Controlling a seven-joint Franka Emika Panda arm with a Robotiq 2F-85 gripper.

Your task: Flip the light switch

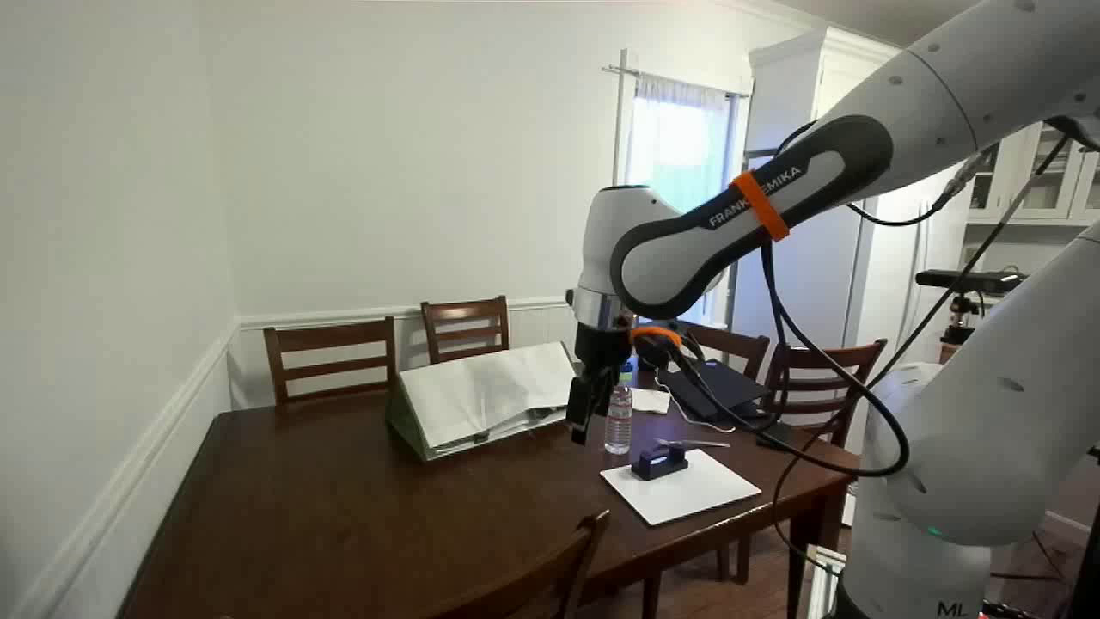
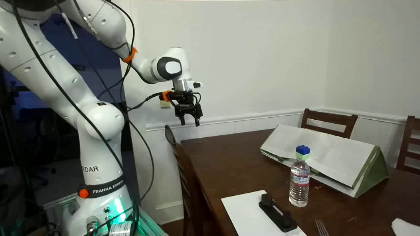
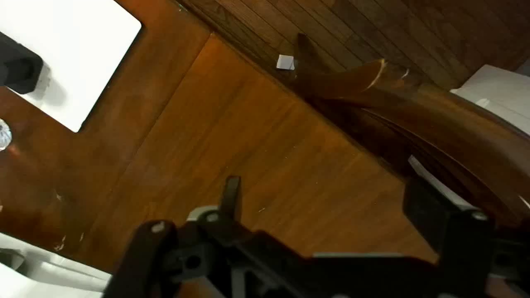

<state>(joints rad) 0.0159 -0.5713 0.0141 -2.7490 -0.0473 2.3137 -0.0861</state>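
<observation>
A small beige plate point(image 2: 165, 104), which looks like the light switch, is on the white wall in an exterior view. It shows behind my gripper's cable and orange band, which hide its upper part; its lever cannot be made out. My gripper point(image 2: 190, 122) is black, points down and is open and empty in the air, to the right of the plate in that picture. Its distance from the wall cannot be told. It also shows from the side in an exterior view point(image 1: 580, 434). In the wrist view the spread fingers point(image 3: 321, 192) are above the brown tabletop, and no switch shows there.
Below the gripper are the brown table point(image 2: 236, 154) and a chair back point(image 2: 178, 154). A white board point(image 2: 242, 209) with a black object point(image 2: 277, 214), a water bottle point(image 2: 299, 183) and a white-and-green easel pad point(image 2: 328, 154) are on the table. Cables hang along the arm.
</observation>
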